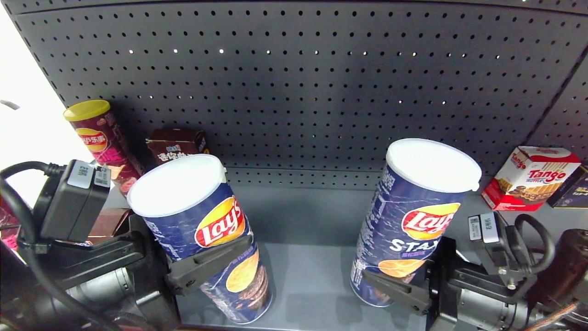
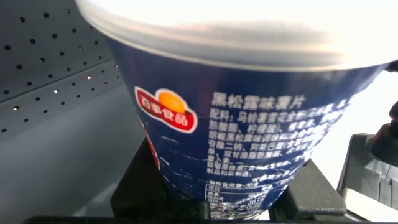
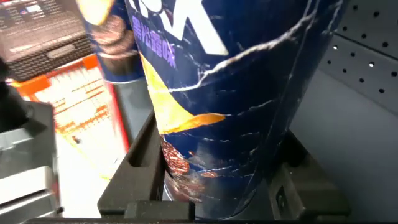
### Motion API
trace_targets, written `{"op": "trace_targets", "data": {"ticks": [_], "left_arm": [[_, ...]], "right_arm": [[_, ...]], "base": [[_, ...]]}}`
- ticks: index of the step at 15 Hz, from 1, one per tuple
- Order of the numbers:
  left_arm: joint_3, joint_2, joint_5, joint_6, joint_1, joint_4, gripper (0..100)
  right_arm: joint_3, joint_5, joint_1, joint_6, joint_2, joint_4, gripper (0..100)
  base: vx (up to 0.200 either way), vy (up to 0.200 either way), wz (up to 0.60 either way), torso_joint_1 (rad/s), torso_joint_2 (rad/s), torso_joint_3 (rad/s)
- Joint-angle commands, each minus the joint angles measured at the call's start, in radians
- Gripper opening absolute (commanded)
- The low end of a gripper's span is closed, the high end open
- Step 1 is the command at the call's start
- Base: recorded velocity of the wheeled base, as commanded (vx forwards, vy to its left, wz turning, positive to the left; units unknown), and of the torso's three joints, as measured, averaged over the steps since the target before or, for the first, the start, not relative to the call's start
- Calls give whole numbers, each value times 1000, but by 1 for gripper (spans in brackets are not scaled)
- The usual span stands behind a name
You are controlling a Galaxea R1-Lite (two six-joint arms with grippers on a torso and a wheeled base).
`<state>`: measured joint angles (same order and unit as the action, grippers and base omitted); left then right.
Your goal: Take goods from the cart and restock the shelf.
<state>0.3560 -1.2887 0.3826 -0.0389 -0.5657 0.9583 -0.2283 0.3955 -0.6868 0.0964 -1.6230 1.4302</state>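
Left claw (image 1: 202, 269) clamps tilted chip canister (image 1: 197, 216), 7 o'clock; right claw (image 1: 399, 286) clamps upright twin (image 1: 413, 216), 5 o'clock. Likely light, crushable: hold mid-body, gently.

Two blue chip cans (image 1: 183, 230) (image 1: 413, 216) (both white-lidded) and one maroon can (image 1: 103, 138) with a yellow lid. One brown box (image 1: 177, 145), one red-and-white wafer box (image 1: 533, 177), one dark box (image 1: 574, 193).

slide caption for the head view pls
Left tool and right tool each grip a blue chip can, the left can and right can, at the grey shelf
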Motion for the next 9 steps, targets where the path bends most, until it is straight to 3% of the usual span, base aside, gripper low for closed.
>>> {"op": "trace_targets", "data": {"ticks": [1,9], "left_arm": [[-2,-1,-1,1,0,0,0],[-17,-1,1,2,0,0,0]], "right_arm": [[-3,2,12,3,-98,35,0],[-11,5,10,23,-158,59,0]], "base": [[0,0,0,0,0,0],[0,0,0,0,0,0]]}}
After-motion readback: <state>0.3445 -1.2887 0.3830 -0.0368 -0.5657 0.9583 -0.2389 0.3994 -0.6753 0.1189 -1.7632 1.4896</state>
